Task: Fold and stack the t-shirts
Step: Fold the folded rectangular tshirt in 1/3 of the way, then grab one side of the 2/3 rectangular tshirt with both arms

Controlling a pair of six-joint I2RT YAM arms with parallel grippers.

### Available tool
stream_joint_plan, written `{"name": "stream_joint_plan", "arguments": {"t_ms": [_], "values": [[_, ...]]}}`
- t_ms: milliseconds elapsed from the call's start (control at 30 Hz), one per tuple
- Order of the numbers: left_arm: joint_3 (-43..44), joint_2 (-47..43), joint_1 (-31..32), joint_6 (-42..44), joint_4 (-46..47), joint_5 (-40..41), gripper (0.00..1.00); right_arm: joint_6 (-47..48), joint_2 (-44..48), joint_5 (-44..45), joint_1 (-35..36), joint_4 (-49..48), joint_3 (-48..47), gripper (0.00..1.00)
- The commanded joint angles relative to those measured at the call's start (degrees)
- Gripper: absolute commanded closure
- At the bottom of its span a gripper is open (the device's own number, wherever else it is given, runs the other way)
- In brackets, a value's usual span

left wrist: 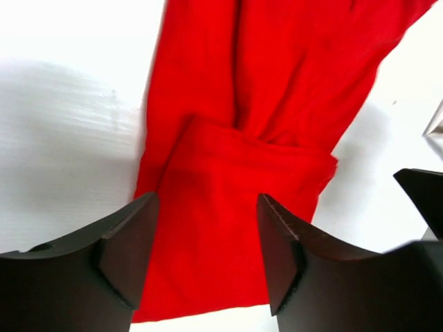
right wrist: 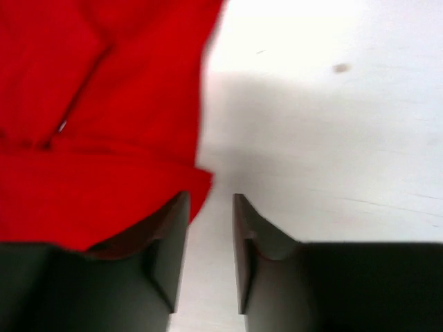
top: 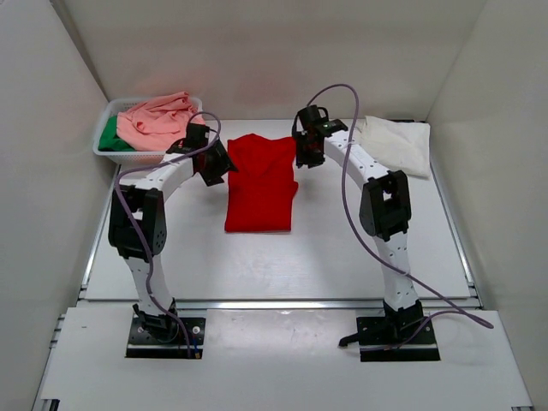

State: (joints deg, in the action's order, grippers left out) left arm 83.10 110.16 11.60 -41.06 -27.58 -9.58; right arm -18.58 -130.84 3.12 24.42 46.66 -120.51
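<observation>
The bright red t-shirt (top: 261, 184) lies partly folded on the white table, its sleeves turned in over the body. My left gripper (top: 214, 164) is open and hovers over the shirt's left upper edge; in the left wrist view (left wrist: 208, 207) red cloth (left wrist: 228, 228) shows between the spread fingers. My right gripper (top: 306, 152) is open at the shirt's right upper corner; in the right wrist view (right wrist: 210, 200) the gap holds only bare table, with the red shirt's (right wrist: 90, 138) edge beside the left finger. The cream-white t-shirt (top: 396, 141) lies at the back right. The salmon-pink (top: 156, 120) and green (top: 110, 137) t-shirts sit in the basket.
A white plastic mesh basket (top: 101, 145) stands at the back left corner. White walls enclose the table on the left, back and right. The right arm's purple cable (top: 351, 180) loops over the table.
</observation>
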Motion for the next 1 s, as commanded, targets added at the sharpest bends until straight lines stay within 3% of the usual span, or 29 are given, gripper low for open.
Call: {"name": "stream_joint_plan", "arguments": {"t_ms": [0, 233, 367, 533, 667, 800, 967], "values": [[-0.8, -7.2, -0.8, 1.4, 0.9, -0.4, 0.30, -0.4, 3.0, 4.4, -0.3, 6.7, -0.9, 0.63], [-26.4, -24.7, 4.6, 2.0, 3.6, 4.2, 0.32, -5.1, 24.7, -3.7, 5.0, -11.2, 35.9, 0.56], [-38.0, -30.5, 9.0, -0.4, 5.5, 8.5, 0.29, -10.7, 32.6, -7.2, 8.5, -18.9, 49.3, 0.53], [-47.4, -37.6, 10.9, -8.2, 12.8, 17.4, 0.33, -18.4, 37.4, -5.0, 12.4, -28.9, 59.0, 0.50], [-48.2, -39.0, 10.8, -10.3, 17.4, 20.6, 0.34, -21.9, 37.2, -5.6, 13.3, -35.1, 61.6, 0.45], [-45.8, -33.7, 9.9, -10.4, 20.8, 18.8, 0.35, -22.9, 33.5, -7.1, 13.4, -37.3, 60.3, 0.39], [-41.9, -23.4, 11.7, -11.0, 21.5, 17.4, 0.37, -23.6, 29.5, -8.3, 13.1, -37.1, 57.6, 0.41]]}}
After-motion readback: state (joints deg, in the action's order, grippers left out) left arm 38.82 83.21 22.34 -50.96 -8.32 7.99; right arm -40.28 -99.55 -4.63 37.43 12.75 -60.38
